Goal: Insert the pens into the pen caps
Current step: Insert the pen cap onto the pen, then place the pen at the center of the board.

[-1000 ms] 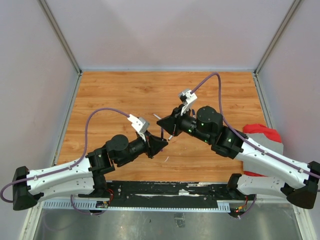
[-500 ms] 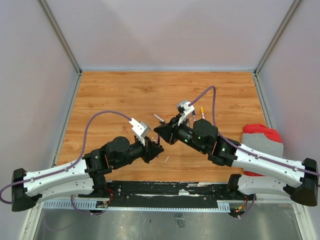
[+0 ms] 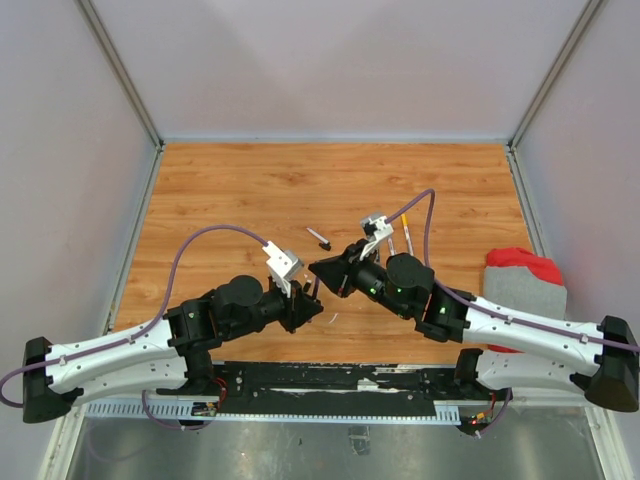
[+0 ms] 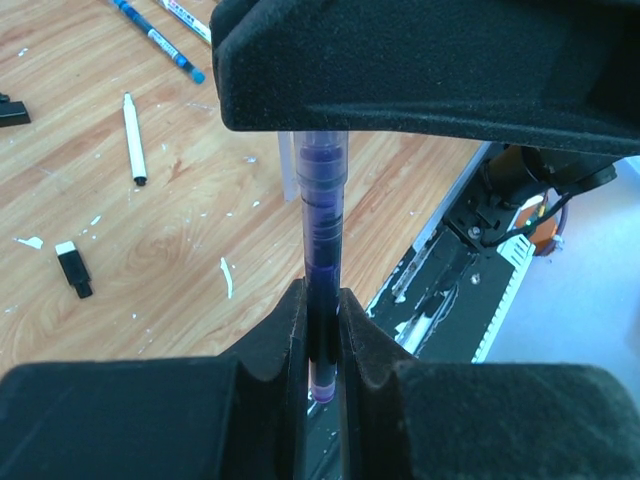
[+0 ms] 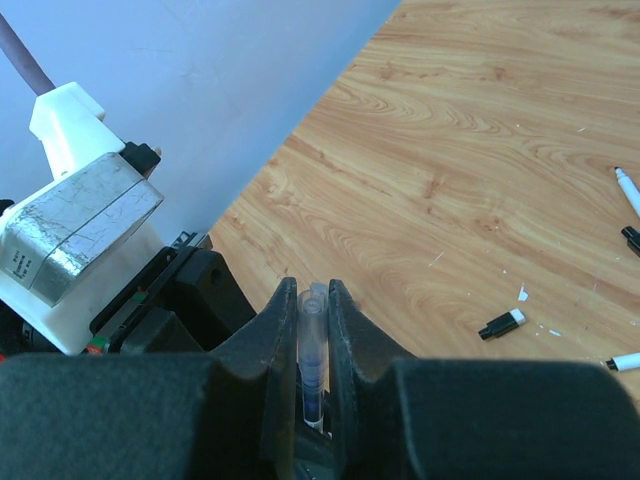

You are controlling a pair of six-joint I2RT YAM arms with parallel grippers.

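Observation:
A dark purple pen [image 4: 322, 235] runs straight between my two grippers, which meet tip to tip above the near middle of the table. My left gripper [image 4: 322, 296] is shut on the pen's lower barrel. A translucent pen cap [image 5: 314, 318] sits over the pen's other end, the purple showing through it, and my right gripper [image 5: 313, 292] is shut on that cap. From above, the purple pen shows between the left gripper [image 3: 311, 301] and right gripper [image 3: 321, 271]. The right gripper's black fingers [image 4: 420, 60] fill the top of the left wrist view.
Loose on the wood lie a white pen [image 4: 132, 137], two blue pens [image 4: 158, 40], a black cap [image 4: 73, 268] and another black cap [image 5: 500, 324]. A yellow-tipped pen [image 3: 406, 224] lies behind the right arm. A red cloth [image 3: 524, 264] sits at the right edge.
Both arms have pulled back toward the near edge, the right gripper swinging down and left. The two grippers stay shut and joined tip to tip on the pen and cap.

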